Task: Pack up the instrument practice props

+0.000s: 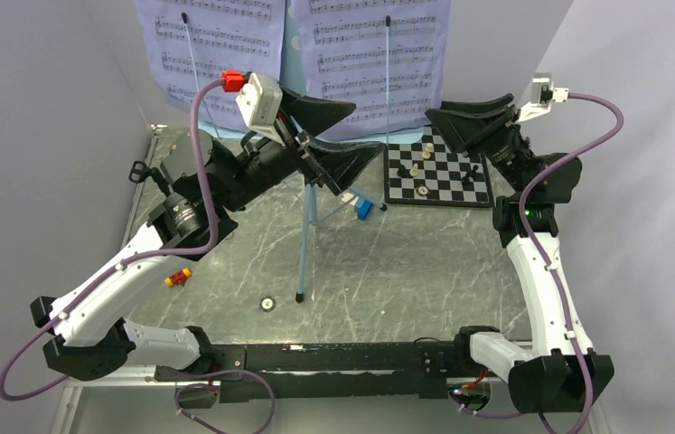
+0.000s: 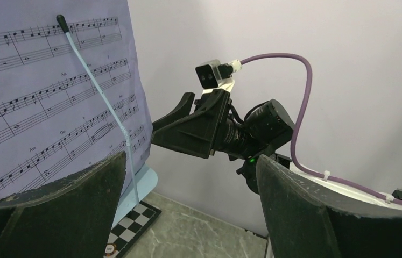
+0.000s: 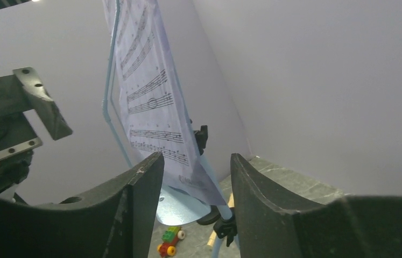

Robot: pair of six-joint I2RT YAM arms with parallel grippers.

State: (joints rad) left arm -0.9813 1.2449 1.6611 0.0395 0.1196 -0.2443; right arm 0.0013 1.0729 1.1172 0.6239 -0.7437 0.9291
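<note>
Both arms reach up: left gripper (image 1: 338,136), jaws wide apart, before the music stand (image 1: 309,226); right gripper (image 1: 471,116), jaws closer, at its right.

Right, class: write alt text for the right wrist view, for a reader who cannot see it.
The right gripper, fingers apart and empty, frames a lavender sheet-music page seen nearly edge-on on its light-blue music stand. A small toy car sits on the table below.
</note>
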